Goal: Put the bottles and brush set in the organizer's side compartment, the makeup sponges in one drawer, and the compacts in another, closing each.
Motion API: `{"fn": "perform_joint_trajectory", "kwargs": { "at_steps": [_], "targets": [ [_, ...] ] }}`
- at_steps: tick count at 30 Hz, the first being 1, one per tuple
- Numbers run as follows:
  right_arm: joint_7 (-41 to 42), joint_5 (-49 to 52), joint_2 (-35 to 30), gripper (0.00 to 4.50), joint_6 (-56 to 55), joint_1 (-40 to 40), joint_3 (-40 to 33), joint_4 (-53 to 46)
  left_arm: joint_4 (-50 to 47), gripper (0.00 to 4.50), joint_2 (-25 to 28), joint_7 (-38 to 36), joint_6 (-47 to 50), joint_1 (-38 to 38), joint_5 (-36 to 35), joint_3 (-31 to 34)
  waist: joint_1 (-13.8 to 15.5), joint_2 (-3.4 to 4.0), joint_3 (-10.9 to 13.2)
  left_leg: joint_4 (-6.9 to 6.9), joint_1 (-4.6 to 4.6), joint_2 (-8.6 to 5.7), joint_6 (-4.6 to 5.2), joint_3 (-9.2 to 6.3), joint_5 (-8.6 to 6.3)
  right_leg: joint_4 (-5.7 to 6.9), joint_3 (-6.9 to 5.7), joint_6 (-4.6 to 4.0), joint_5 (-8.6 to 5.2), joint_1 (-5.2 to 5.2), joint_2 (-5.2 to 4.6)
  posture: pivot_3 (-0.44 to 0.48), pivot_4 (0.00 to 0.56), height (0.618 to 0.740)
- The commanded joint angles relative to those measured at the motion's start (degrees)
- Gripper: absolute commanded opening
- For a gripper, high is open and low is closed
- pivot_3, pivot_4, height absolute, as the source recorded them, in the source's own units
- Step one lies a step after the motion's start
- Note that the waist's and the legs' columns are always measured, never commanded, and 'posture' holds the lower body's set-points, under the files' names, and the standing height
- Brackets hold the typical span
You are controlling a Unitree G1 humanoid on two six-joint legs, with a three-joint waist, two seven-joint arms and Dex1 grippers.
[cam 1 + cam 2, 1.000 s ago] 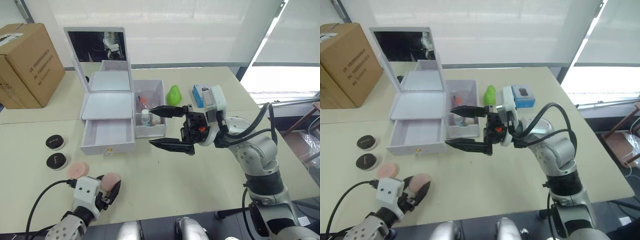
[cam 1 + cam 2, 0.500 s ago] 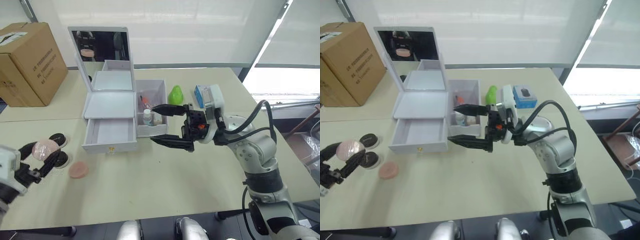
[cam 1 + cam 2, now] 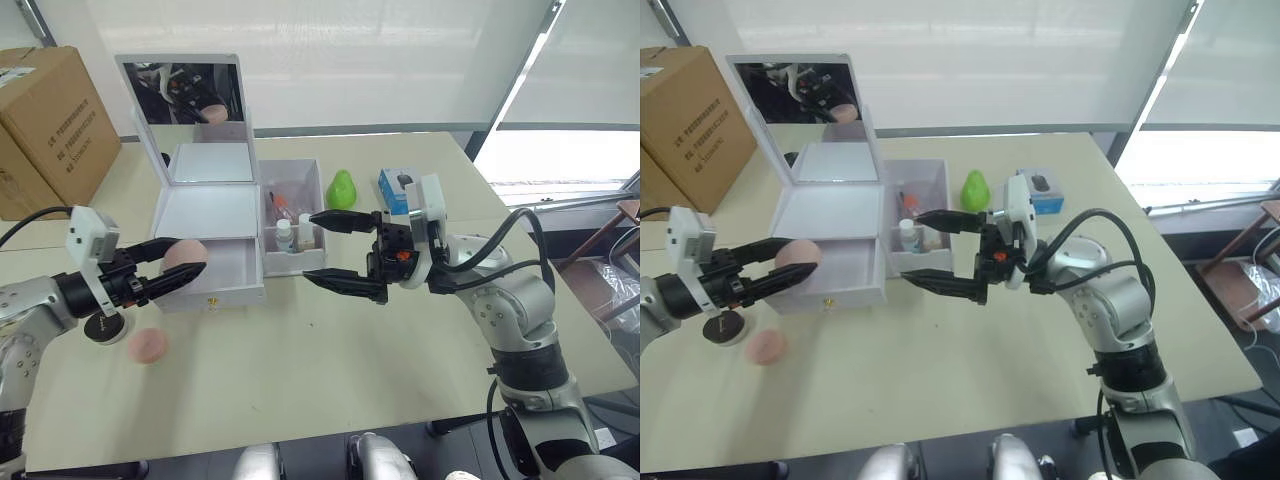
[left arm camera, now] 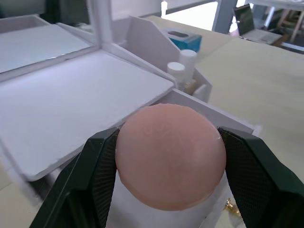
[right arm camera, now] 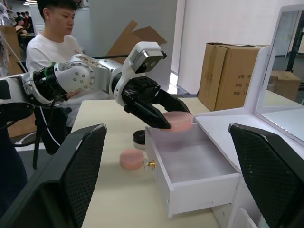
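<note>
My left gripper is shut on a peach-pink makeup sponge, holding it just above the front left of the organizer's open lower drawer. The other sponge lies on the table in front of the drawer. A black-lidded compact sits beside it, partly hidden by my left wrist. Two white-capped bottles stand in the side compartment, with the brush set showing as slim reddish pieces behind them. My right gripper hovers open in front of that compartment, holding nothing.
A green pear-shaped item and a blue box sit right of the organizer. A brown cardboard box stands at the far left. The upright mirror rises behind the drawers. A person sits beyond the table's left side.
My left arm has carried the sponge from the table's left side rightward to the open drawer. The right gripper has stayed open in nearly the same place.
</note>
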Motion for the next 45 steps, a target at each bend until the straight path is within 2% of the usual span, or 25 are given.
{"fn": "perform_joint_trajectory", "kwargs": {
  "at_steps": [1,6,19,21,24,30,35,40,45],
  "targets": [
    [-1.3,0.2,-0.1,4.5,-0.9,0.1,-1.4,-2.8,2.0,2.97,1.5,-1.7,-1.7,-2.3,2.8,-1.1,0.0,0.0,0.0,0.0,0.0,0.01,0.0,-0.01,0.0,0.0,0.0,0.0,0.0,0.0,0.01,0.0,0.15,0.74],
    [-2.4,0.6,0.0,4.5,-0.5,0.9,-1.5,-4.1,4.3,2.97,1.3,-2.2,-2.1,-3.8,5.1,-1.8,0.2,0.0,0.0,0.0,-0.03,0.0,0.0,-0.01,0.0,-0.02,0.0,-0.01,-0.01,-0.01,-0.03,0.0,0.15,0.74],
    [-3.1,0.7,-0.3,4.5,-0.2,0.9,-1.3,-4.3,2.8,2.97,-0.5,-1.8,-2.0,-2.0,6.9,-2.0,0.3,-0.01,0.0,0.0,-0.09,0.01,0.0,-0.01,0.0,-0.01,0.0,-0.01,-0.01,-0.03,-0.05,0.0,0.15,0.74],
    [-3.2,0.8,-0.3,4.5,-0.2,1.0,-1.4,-4.4,2.8,3.69,-0.8,-1.3,-2.2,-2.2,7.1,-1.7,0.3,-0.01,0.0,0.0,-0.08,0.01,0.0,-0.01,0.0,-0.01,0.0,-0.01,-0.01,-0.03,-0.05,0.0,0.15,0.74],
    [-3.4,1.0,-0.3,4.5,-0.1,1.1,-1.6,-4.5,3.1,4.49,-0.6,-0.6,-1.8,-2.8,7.2,-1.5,0.3,-0.01,0.0,0.0,-0.08,0.01,0.0,-0.01,0.0,0.0,-0.01,-0.01,-0.01,-0.02,-0.04,0.0,0.15,0.74],
    [-3.6,1.3,-0.5,4.5,-0.2,1.2,-2.1,-4.6,3.3,4.49,-0.6,-0.3,-0.4,-4.8,4.9,0.6,0.3,-0.02,0.0,0.0,-0.1,0.01,0.0,-0.02,0.0,0.0,-0.01,-0.01,-0.01,-0.03,-0.04,0.0,0.15,0.74],
    [-4.6,0.4,-3.1,4.5,-1.1,2.7,-6.1,-3.6,4.3,4.49,0.0,0.3,3.3,-4.8,0.1,7.8,0.3,-0.03,0.0,0.0,-0.11,0.01,0.01,-0.04,0.0,0.0,-0.02,0.0,0.0,-0.03,-0.04,0.0,0.15,0.74],
    [-3.7,0.5,-11.3,4.5,-1.3,11.3,-14.3,-4.6,11.4,4.49,3.7,-1.2,-1.1,4.5,4.9,18.5,0.3,-0.02,0.0,0.0,-0.04,0.0,0.01,-0.01,0.0,-0.03,-0.01,-0.04,-0.04,-0.02,-0.05,0.0,0.15,0.74],
    [-3.2,-1.0,-17.7,4.5,-2.8,24.3,-24.0,-4.5,26.1,4.49,6.1,-1.0,-13.1,15.5,13.7,27.8,0.3,-0.04,0.0,-0.03,0.07,0.12,-0.01,0.08,-0.01,-0.06,-0.1,-0.17,-0.16,-0.08,-0.07,0.0,0.15,0.74]
  ]
}}
